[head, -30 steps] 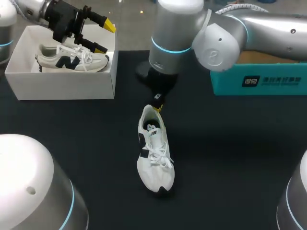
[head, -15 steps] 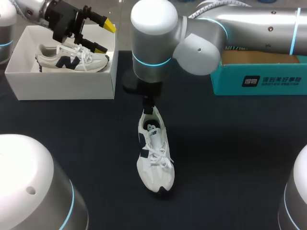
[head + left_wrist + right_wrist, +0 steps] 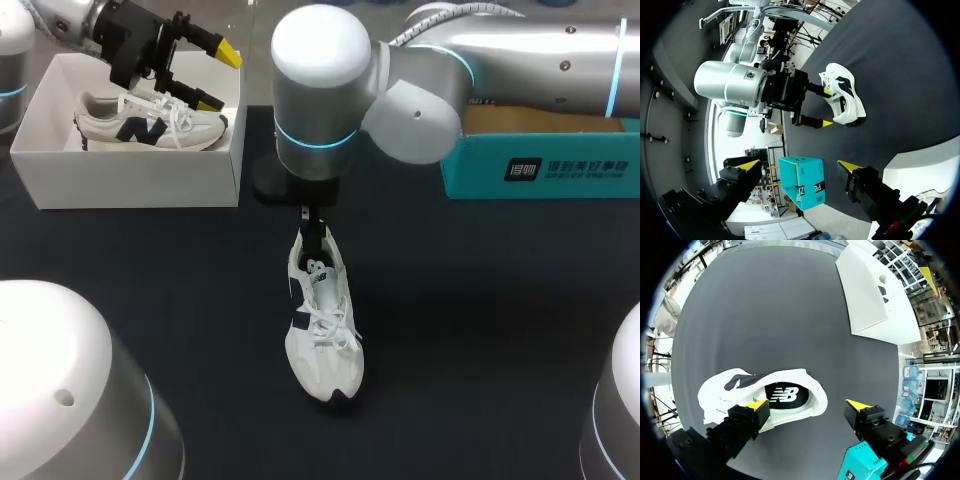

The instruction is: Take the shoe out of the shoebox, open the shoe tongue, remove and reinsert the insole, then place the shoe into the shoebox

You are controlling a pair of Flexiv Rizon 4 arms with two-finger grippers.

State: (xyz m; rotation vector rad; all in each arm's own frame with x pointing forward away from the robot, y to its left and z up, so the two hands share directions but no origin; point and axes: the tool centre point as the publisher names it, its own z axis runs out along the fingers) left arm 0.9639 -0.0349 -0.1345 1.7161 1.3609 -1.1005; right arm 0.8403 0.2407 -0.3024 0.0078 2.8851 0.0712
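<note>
Tabletop (image 3: 480,330) dark, white shoe (image 3: 322,330) at centre, shoebox (image 3: 130,180) at left corner.

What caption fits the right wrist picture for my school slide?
Open right gripper poised at the heel of a white shoe on the dark table, white shoebox beyond.

The right arm housing (image 3: 320,60) is showing smooth, glossy silver. The sneaker (image 3: 322,340) is presenting soft white cloth, the shoebox (image 3: 130,180) matt white cardboard, and the table (image 3: 480,330) is reading matt black.
</note>
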